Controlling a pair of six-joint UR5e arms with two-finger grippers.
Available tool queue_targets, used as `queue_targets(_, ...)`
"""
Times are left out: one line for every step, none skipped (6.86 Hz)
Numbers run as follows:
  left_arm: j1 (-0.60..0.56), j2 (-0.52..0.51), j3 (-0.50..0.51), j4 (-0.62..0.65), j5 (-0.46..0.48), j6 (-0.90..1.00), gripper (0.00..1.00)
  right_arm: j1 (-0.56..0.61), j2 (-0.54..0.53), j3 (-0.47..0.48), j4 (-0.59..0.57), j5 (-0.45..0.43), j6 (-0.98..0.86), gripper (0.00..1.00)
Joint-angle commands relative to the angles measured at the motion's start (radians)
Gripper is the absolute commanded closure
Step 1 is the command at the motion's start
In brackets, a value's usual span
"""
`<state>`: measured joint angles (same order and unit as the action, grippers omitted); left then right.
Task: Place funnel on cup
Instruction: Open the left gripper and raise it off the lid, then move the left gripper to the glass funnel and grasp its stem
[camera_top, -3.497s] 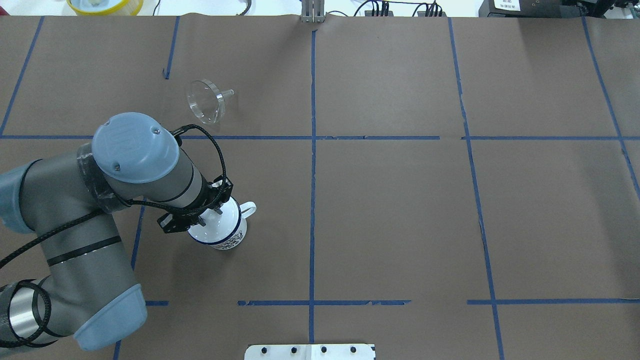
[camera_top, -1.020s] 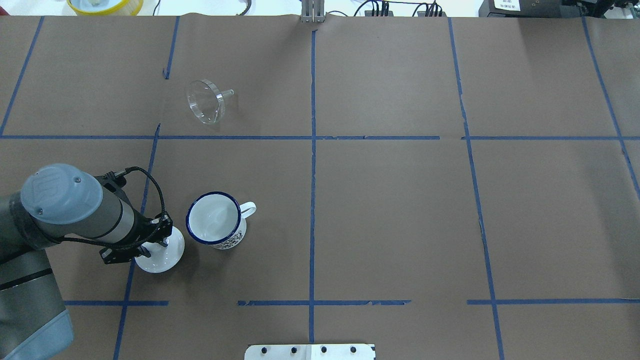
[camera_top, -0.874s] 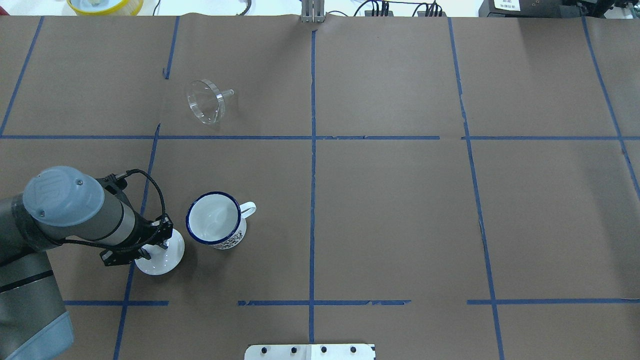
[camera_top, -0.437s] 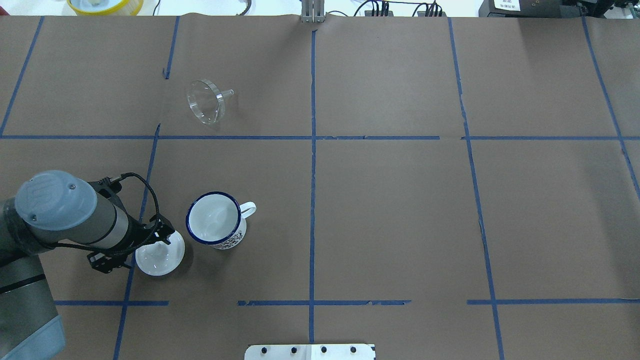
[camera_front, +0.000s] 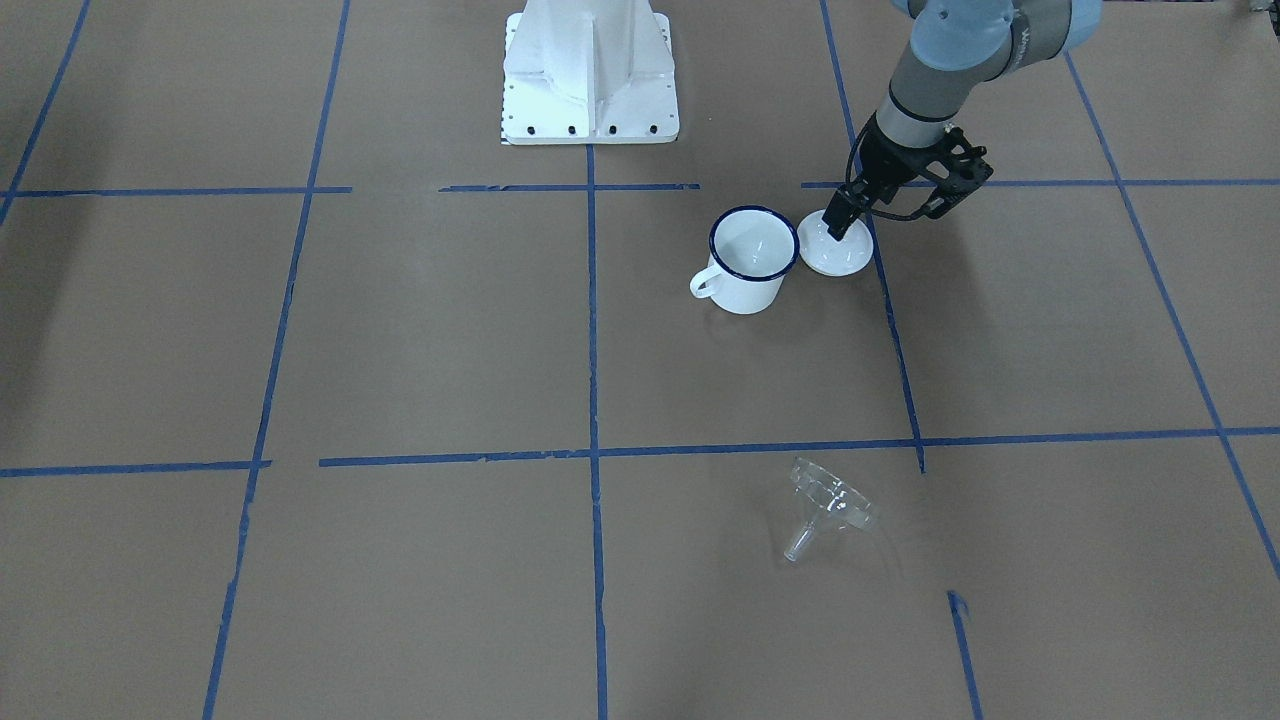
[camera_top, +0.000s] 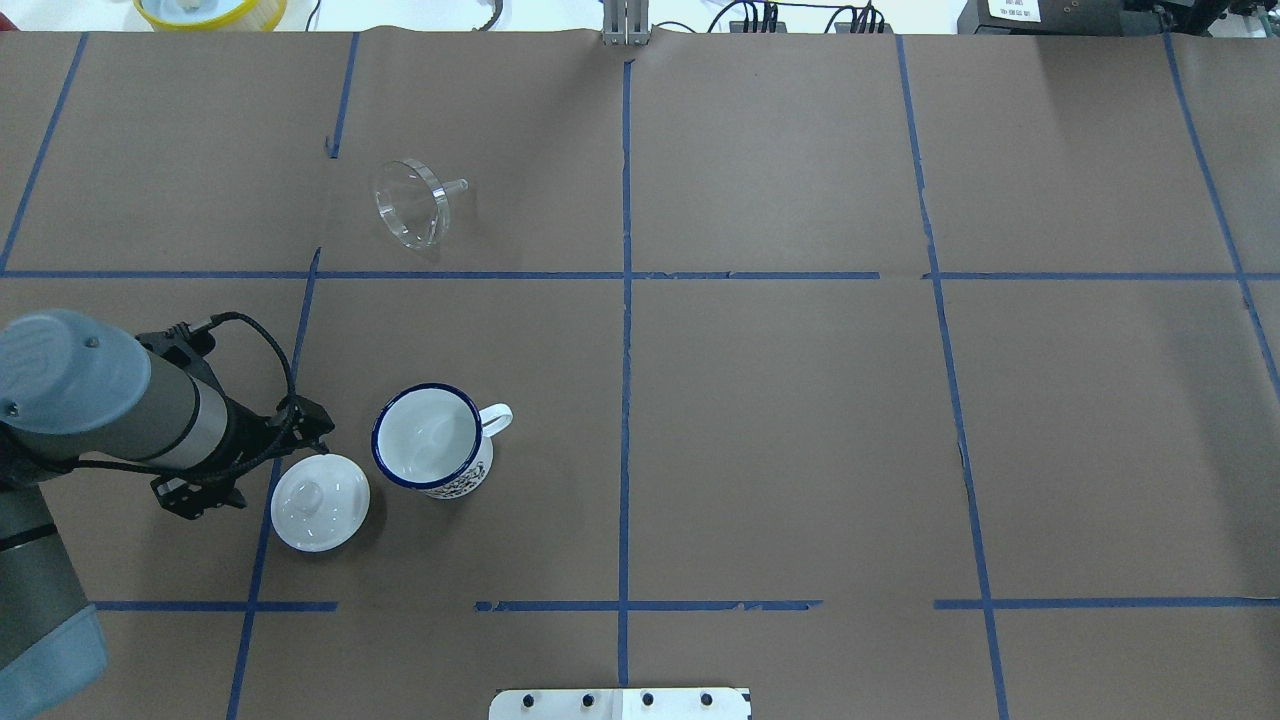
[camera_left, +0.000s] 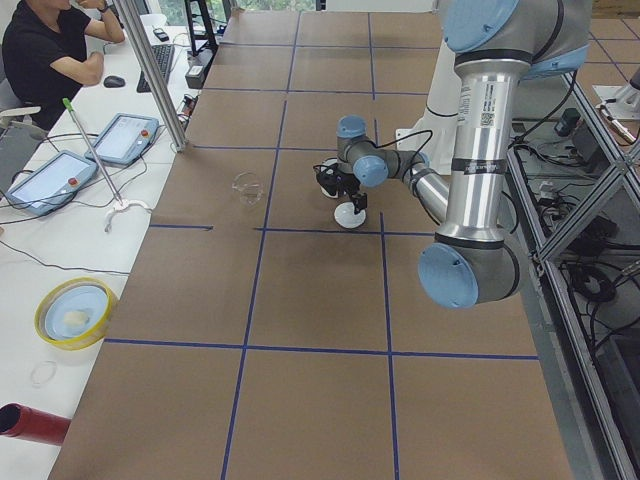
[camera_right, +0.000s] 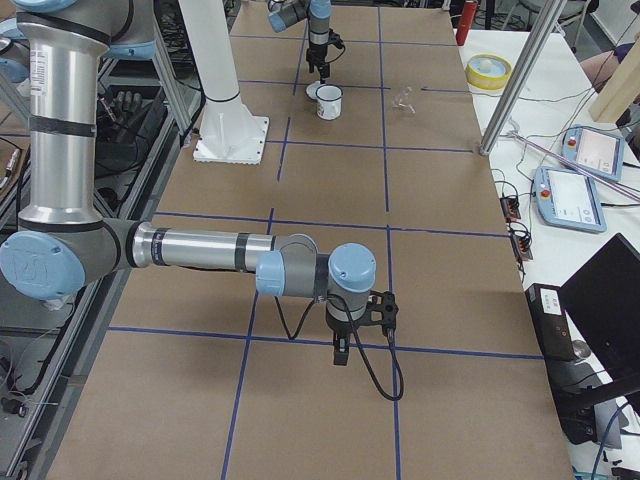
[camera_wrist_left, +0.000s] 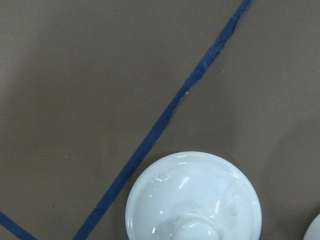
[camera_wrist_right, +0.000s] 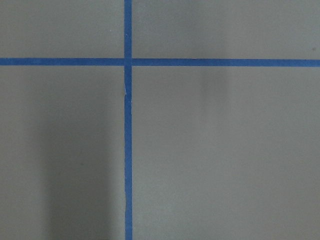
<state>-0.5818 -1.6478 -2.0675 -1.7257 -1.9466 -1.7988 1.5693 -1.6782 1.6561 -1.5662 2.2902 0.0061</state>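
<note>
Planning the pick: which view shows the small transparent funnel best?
Overhead exterior: the clear funnel lies on its side, rim and spout both distinct. Front-facing shows it fainter; side views show a tiny glint; wrist views miss it.

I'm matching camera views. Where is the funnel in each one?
Front-facing: funnel lower right of centre.
Overhead: funnel upper left.
Exterior left: funnel left of centre.
Exterior right: funnel top, right of centre.
Left wrist: absent.
Right wrist: absent.
Landmark: cup.
</note>
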Motion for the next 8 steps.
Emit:
queue_targets(-0.129, -0.080, 0.029, -0.026, 0.005, 0.018, 0.00, 0.000, 0.000, 0.001, 0.000, 0.000, 0.000, 0.00)
queue_targets(-0.172, -0.154, 0.111, -0.090, 0.005, -0.037, 0.00, 0.000, 0.000, 0.001, 0.000, 0.000, 0.000, 0.00)
queue_targets(-0.190, -0.193, 0.194, -0.191, 0.006, -0.118, 0.00, 0.000, 0.000, 0.001, 0.000, 0.000, 0.000, 0.00)
queue_targets(-0.243, -0.216, 0.234, -0.277, 0.006, -0.198, 0.00, 0.000, 0.000, 0.001, 0.000, 0.000, 0.000, 0.00)
queue_targets(-0.256, -0.225, 0.277, -0.335, 0.053, -0.218, 0.00, 0.000, 0.000, 0.001, 0.000, 0.000, 0.000, 0.00)
queue_targets(-0.254, -0.260, 0.359, -0.459, 0.163, -0.340, 0.00, 0.000, 0.000, -0.001, 0.000, 0.000, 0.000, 0.00)
queue_targets(-0.253, -0.285, 0.477, -0.659, 0.223, -0.419, 0.00, 0.000, 0.000, -0.001, 0.000, 0.000, 0.000, 0.00)
queue_targets(-0.251, -0.314, 0.560, -0.755, 0.247, -0.427, 0.07, 0.000, 0.000, 0.001, 0.000, 0.000, 0.000, 0.00)
